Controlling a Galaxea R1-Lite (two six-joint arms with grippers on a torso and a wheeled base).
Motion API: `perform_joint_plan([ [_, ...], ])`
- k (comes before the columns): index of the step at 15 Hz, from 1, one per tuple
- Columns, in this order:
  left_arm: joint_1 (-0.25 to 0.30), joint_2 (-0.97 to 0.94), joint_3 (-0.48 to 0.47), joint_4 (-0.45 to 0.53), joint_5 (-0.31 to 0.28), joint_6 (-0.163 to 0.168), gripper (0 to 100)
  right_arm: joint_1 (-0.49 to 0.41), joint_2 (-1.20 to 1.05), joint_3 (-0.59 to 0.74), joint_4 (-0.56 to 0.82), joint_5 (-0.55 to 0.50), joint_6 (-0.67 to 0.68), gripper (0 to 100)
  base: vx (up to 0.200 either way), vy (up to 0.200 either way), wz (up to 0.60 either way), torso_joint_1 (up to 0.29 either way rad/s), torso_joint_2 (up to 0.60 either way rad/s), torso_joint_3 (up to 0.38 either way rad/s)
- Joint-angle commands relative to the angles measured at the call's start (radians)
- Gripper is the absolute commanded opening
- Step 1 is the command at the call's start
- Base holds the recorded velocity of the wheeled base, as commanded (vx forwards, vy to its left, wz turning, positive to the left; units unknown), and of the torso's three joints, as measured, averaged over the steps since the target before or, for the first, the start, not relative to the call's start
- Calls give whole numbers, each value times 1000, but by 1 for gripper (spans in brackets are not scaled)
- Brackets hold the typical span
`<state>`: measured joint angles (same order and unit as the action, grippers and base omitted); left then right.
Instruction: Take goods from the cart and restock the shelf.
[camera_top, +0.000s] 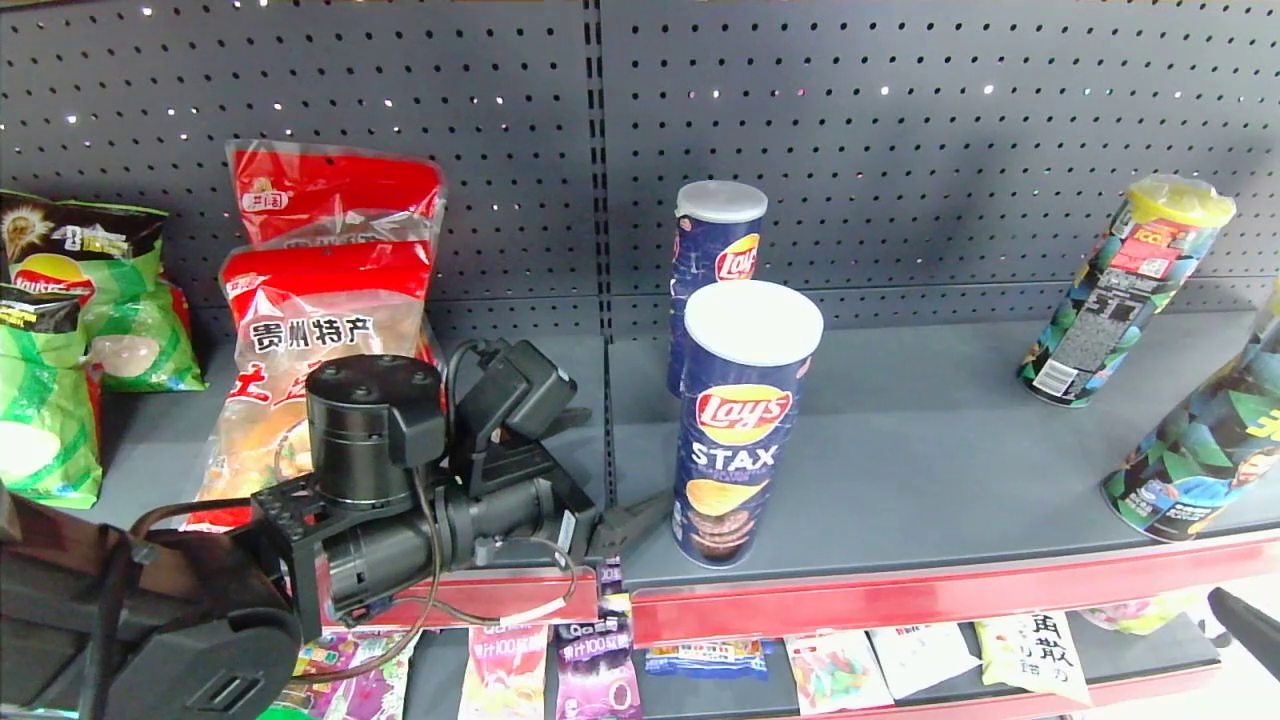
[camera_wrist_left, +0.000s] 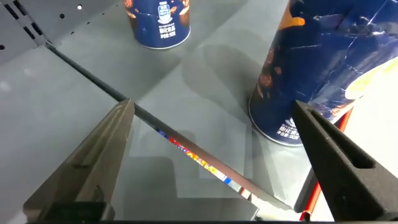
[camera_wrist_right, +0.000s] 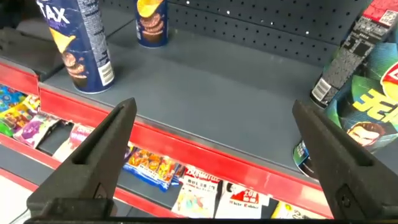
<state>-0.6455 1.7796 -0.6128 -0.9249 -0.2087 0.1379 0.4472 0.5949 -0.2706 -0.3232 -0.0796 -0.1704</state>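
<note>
The tall blue cardboard crisp tube with a white plastic lid (camera_top: 745, 430) is seen standing near the red front lip of the grey metal shelf (camera_top: 950, 470), in front of a second matching blue tube (camera_top: 718, 250) set farther back. It is upright: its long axis is vertical, lid upward, printed label turned outward. The left gripper (camera_wrist_left: 211, 109) is held low just beside the tube's base, fingers spread wide and gripping nothing. The right gripper (camera_wrist_right: 214, 106) is likewise spread and empty, before the shelf edge near the green-and-black tubes (camera_top: 1125, 290). Placement is judged done, so withdrawal is called for: the arm should be drawn straight back, away from the tube, since so tall and narrow a thing could be tipped by a brush
</note>
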Motion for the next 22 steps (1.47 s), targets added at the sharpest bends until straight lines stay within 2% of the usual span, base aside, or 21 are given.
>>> perform_joint_plan([
  [1, 0, -5, 1, 0, 2, 0, 100, 1, 0, -1, 1, 0, 2, 100, 0, 0, 0, 0, 0, 0],
  [4, 3, -35, 28, -2, 6, 0, 100, -2, -1, 1, 9, 0, 8, 100, 0, 0, 0, 0, 0, 0],
  [5, 10, -74, 67, -2, 6, -1, 100, -12, -3, 1, 24, 3, 9, 100, 0, 0, 0, 0, 0, 0],
  [7, 46, -158, 136, 0, 9, -1, 100, -10, -10, 11, 56, 9, 9, 100, 0, 0, 0, 0, 0, 0],
  [9, 96, -298, 212, 35, 37, -1, 100, -9, -20, 30, 87, 17, 9, 100, 0, 0, 0, 0, 0, 0],
  [10, 136, -405, 246, 107, 60, -6, 100, -9, -20, 31, 85, 20, 9, 100, 0, 0, 0, 0, 0, 0],
  [11, 187, -529, 275, 225, 78, -6, 100, -9, -24, 31, 85, 20, 17, 100, 0, 0, 0, 0, 0, 0],
  [12, 225, -644, 286, 357, 89, -6, 100, -10, -30, 31, 84, 18, 39, 100, 0, 0, 0, 0, 0, 0],
  [13, 265, -772, 278, 535, 107, -6, 100, -12, -47, 31, 85, 15, 57, 100, 0, 0, 0, 0, 0, 0],
  [14, 284, -847, 265, 656, 134, -6, 100, -12, -64, 34, 87, 11, 68, 100, 0, 0, 0, 0, 0, 0],
  [15, 307, -945, 232, 825, 196, -7, 100, -13, -104, 57, 88, 9, 74, 100, 0, 0, 0, 0, 0, 0],
  [16, 331, -1006, 212, 919, 241, -15, 100, -13, -150, 90, 90, 7, 74, 100, 0, 0, 0, 0, 0, 0],
  [17, 331, -1006, 212, 919, 241, -15, 100, -13, -150, 90, 90, 7, 74, 100, 0, 0, 0, 0, 0, 0],
  [18, 365, -1085, 191, 1017, 279, -44, 100, -21, -242, 153, 110, -16, 72, 100, 0, 0, 0, 0, 0, 0],
  [19, 385, -1128, 192, 1051, 299, -46, 100, -41, -290, 153, 156, -51, 72, 100, 0, 0, 0, 0, 0, 0],
  [22, 534, -1341, 197, 1242, 312, -50, 100, -142, -437, 94, 412, -160, 85, 100, 0, 0, 0, 0, 0, 0],
])
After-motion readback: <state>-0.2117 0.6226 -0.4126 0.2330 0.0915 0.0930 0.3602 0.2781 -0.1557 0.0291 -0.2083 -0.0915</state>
